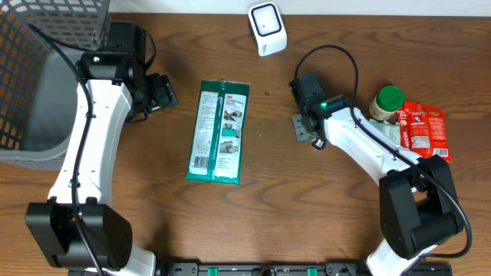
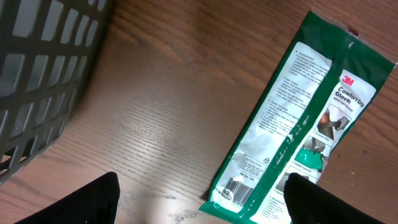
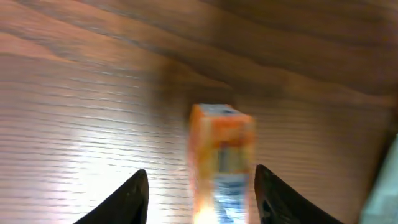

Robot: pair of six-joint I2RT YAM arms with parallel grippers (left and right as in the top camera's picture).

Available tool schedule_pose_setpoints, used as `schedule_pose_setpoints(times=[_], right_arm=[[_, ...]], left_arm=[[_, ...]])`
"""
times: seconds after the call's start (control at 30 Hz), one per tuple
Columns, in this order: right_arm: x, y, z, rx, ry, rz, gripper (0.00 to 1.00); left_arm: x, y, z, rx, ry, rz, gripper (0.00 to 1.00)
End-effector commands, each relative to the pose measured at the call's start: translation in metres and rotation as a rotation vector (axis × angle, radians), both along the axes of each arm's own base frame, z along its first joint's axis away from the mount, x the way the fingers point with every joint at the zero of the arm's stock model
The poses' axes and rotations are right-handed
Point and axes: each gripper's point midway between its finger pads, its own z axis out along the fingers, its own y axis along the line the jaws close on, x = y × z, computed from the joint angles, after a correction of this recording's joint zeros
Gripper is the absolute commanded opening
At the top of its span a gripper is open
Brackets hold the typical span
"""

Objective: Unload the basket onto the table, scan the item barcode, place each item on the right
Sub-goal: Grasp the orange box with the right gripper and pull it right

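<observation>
A small orange and blue box [image 3: 221, 165], blurred, stands between the fingers of my right gripper [image 3: 200, 186]. The jaws stand open around it, with a clear gap on the left side. From overhead this gripper [image 1: 304, 123] is right of centre, over a small greyish item [image 1: 300, 129]. A green 3M glove packet [image 1: 219, 131] lies flat mid-table, its barcode [image 2: 237, 187] facing up at one corner. My left gripper [image 2: 202, 208] hovers open above the table, holding nothing; overhead it [image 1: 164, 93] is left of the packet. The white scanner [image 1: 267, 28] stands at the back edge.
A grey mesh basket [image 1: 46, 77] fills the back left corner; its wall [image 2: 43, 68] shows close by in the left wrist view. At the right lie a green-lidded jar [image 1: 388, 101] and a red packet [image 1: 424, 130].
</observation>
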Motion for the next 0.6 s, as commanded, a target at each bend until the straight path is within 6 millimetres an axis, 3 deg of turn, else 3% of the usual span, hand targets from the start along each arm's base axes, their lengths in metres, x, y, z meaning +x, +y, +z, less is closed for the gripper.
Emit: schedule_pose_setpoints(times=[0.0,0.3,0.57], right_arm=[[-0.006,0.018,-0.001,0.097,0.03,0.031,0.51],[-0.011,0.045,0.001,0.242,0.064,0.08,0.52],[-0.008,0.027,0.032,0.259,0.026,0.04,0.51]], left_arm=[[-0.001,0.004,0.006,0.013,-0.014,0.002,0.85],[-0.001,0.004,0.006,0.013,-0.014,0.002,0.85],[-0.001,0.004,0.006,0.013,-0.014,0.002,0.85]])
